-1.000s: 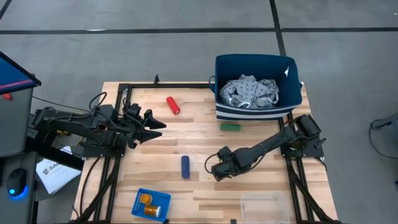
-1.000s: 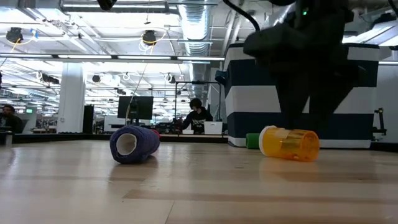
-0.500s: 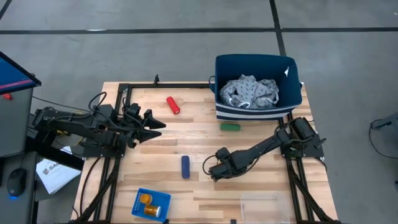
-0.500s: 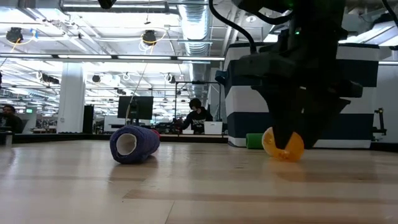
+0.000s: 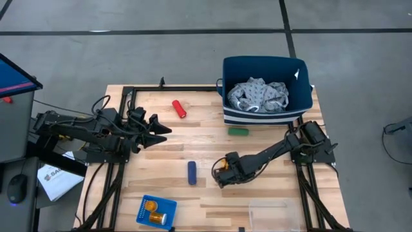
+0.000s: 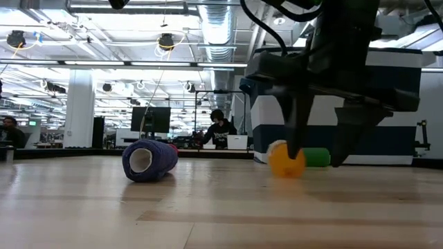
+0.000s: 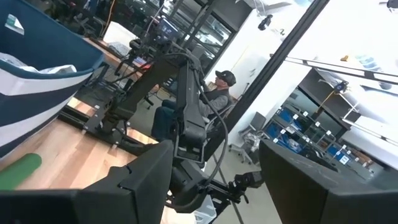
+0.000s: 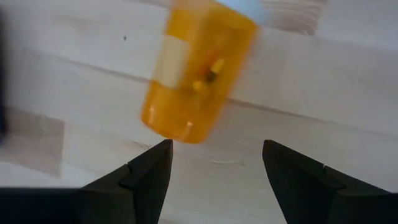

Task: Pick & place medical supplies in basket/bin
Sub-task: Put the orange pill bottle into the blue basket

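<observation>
An orange pill bottle lies on its side on the wooden table, just beyond my right gripper's open fingers. In the low view the bottle sits beside one lowered finger. My right gripper is mid-table. My left gripper waits open at the table's left. The red cylinder, green cylinder and dark blue cylinder lie on the wood. The grey patterned cloth fills the navy striped bin. The blue basket holds two orange bottles. My right gripper comes down from above with a finger close to the orange bottle's bottom end. The bottle lies on the table. I cannot tell whether the finger touches it.
The clear tray sits at the near edge, right of the basket. The dark blue cylinder lies left of the bottle. The bin stands at the far right corner. A person sits at a desk beyond the table.
My right gripper has come down and shifted slightly toward the table's left. The orange bottle has turned from lying broadside to end-on in the low view and has moved toward the table's left, uncovering the green cylinder behind it.
</observation>
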Controlling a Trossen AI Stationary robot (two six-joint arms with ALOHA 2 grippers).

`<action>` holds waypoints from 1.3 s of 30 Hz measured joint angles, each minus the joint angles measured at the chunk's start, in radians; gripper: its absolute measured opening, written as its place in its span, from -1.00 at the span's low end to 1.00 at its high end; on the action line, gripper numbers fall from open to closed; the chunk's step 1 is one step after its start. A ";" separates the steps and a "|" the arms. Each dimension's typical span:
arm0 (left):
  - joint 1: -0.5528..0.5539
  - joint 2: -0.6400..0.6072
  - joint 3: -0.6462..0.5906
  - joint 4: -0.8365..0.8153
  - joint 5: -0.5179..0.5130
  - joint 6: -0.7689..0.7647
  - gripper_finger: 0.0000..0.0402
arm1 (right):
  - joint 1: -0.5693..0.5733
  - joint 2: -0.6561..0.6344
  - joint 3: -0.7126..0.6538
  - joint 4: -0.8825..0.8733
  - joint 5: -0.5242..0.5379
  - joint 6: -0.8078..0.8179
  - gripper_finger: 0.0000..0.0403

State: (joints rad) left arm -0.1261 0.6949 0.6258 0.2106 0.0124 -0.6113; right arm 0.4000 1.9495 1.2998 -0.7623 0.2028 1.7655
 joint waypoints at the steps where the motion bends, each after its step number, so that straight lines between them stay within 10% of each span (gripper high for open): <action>1: 0.000 0.000 0.000 0.000 0.008 0.000 0.16 | 0.001 0.000 0.000 0.010 0.002 0.028 0.22; 10: -0.031 0.000 0.000 0.009 0.020 0.000 0.16 | 0.051 0.000 0.001 0.240 0.109 0.171 0.22; 39: -0.076 0.000 0.000 0.084 0.013 -0.007 0.16 | -0.086 -0.001 0.001 0.062 0.038 0.208 0.44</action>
State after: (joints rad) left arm -0.2024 0.6949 0.6258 0.2943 0.0257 -0.6182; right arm 0.3143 1.9484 1.3006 -0.6998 0.2409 1.9736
